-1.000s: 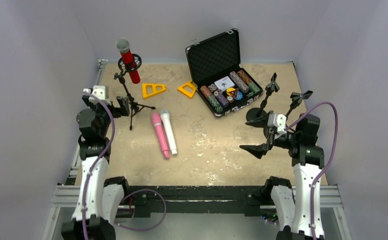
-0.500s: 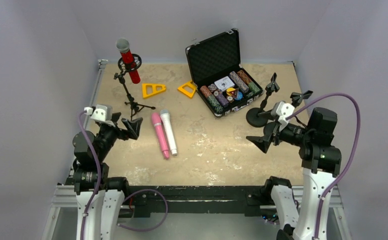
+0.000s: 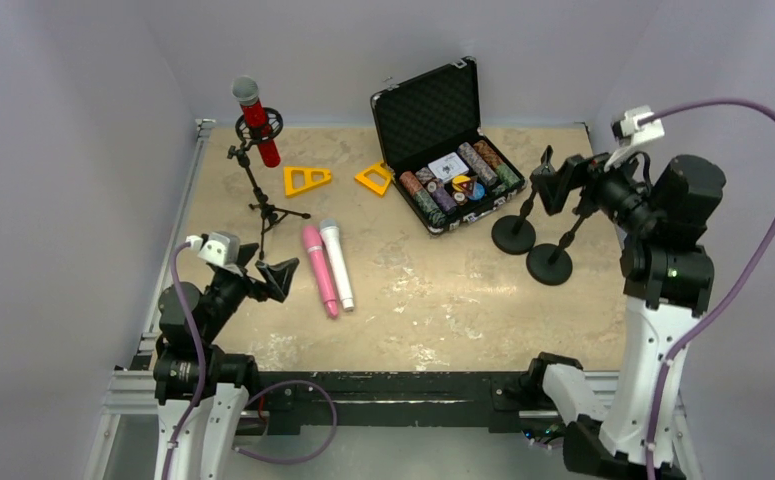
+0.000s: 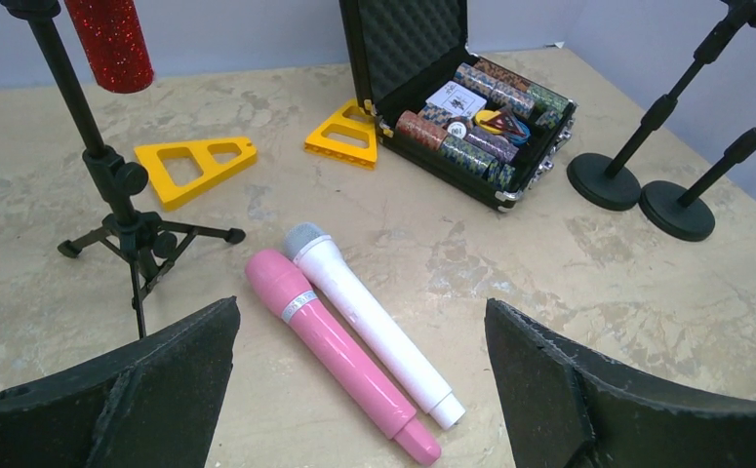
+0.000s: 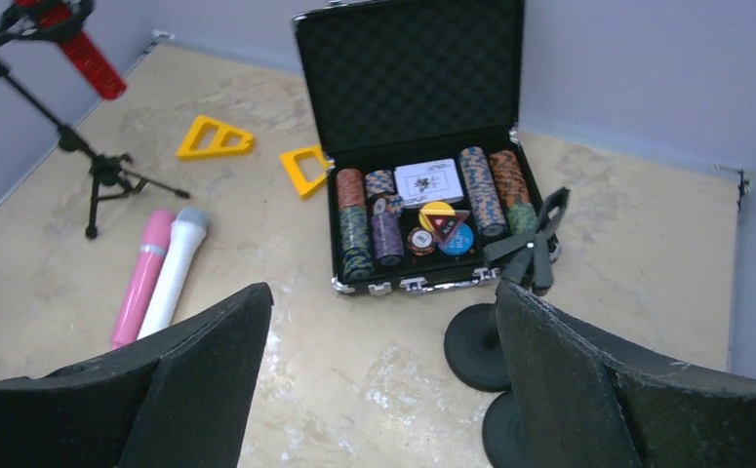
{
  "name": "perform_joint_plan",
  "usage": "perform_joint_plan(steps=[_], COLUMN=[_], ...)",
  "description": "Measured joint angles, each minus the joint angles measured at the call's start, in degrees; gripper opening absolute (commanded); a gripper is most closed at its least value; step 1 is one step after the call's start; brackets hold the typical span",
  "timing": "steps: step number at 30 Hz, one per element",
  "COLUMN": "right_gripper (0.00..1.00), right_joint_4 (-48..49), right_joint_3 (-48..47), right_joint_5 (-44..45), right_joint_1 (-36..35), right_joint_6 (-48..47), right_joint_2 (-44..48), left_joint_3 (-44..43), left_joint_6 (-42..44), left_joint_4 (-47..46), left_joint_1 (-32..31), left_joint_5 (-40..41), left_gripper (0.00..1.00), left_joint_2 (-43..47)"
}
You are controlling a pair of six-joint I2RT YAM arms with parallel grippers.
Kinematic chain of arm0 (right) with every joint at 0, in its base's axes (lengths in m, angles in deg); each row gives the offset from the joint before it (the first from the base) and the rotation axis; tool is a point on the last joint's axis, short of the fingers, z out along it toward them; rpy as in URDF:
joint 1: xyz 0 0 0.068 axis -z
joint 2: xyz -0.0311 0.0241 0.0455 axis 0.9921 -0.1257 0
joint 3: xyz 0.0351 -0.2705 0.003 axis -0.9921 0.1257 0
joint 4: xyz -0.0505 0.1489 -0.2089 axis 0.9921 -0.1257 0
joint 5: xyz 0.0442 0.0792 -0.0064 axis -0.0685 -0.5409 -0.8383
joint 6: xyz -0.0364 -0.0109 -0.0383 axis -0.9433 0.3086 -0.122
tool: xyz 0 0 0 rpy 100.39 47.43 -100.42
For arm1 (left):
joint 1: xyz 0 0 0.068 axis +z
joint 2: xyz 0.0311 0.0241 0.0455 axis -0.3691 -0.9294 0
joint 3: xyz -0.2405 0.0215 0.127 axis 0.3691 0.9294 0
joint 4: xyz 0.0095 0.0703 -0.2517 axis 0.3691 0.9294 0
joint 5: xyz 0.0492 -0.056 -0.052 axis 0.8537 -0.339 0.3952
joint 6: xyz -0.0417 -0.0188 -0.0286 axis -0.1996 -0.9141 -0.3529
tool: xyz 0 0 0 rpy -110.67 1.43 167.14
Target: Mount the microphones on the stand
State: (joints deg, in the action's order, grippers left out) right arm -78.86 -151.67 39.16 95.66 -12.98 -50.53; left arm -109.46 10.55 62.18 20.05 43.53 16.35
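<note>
The glittery red microphone (image 3: 253,118) sits clipped in the black tripod stand (image 3: 260,200) at the far left; it also shows in the left wrist view (image 4: 110,44). The pink microphone (image 3: 318,270) and the white microphone (image 3: 337,263) lie side by side on the table, heads pointing away. Two black round-base stands (image 3: 514,235) (image 3: 549,262) stand at the right with empty clips. My left gripper (image 3: 265,272) is open and empty, just left of the pink microphone (image 4: 339,351) and white microphone (image 4: 369,322). My right gripper (image 3: 571,178) is open and empty, raised above the round-base stands (image 5: 476,346).
An open black case (image 3: 433,110) holding poker chips and cards stands at the back centre. Two yellow triangle pieces (image 3: 306,180) (image 3: 374,177) lie between the tripod stand and the case. Grey walls close in the table on three sides.
My left arm has drawn back toward the near edge and now faces the two lying microphones. My right arm has risen and swung to the far right, above the round-base stands.
</note>
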Motion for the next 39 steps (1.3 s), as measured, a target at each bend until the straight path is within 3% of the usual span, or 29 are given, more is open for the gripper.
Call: perform_joint_plan(steps=[11,26,39], right_gripper=[0.84,0.75,0.47], right_joint_4=[0.24,3.21,4.13], right_joint_3=[-7.69,-8.87,-8.85], right_joint_5=[20.09,35.1,37.13], right_joint_1=[-2.08,-10.29,-10.6], right_joint_6=[6.27,5.64,4.5], right_joint_2=[-20.0,-31.26,-34.71], left_joint_3=[0.09,0.09,0.09], left_joint_6=[0.0,0.02,0.02], left_joint_4=[-0.61,-0.63,-0.63], left_joint_1=[-0.04,-0.04,-0.04], left_joint_5=[0.02,0.0,-0.02], left_gripper=[0.99,0.99,0.99], left_joint_2=[-0.55,-1.11,-1.14])
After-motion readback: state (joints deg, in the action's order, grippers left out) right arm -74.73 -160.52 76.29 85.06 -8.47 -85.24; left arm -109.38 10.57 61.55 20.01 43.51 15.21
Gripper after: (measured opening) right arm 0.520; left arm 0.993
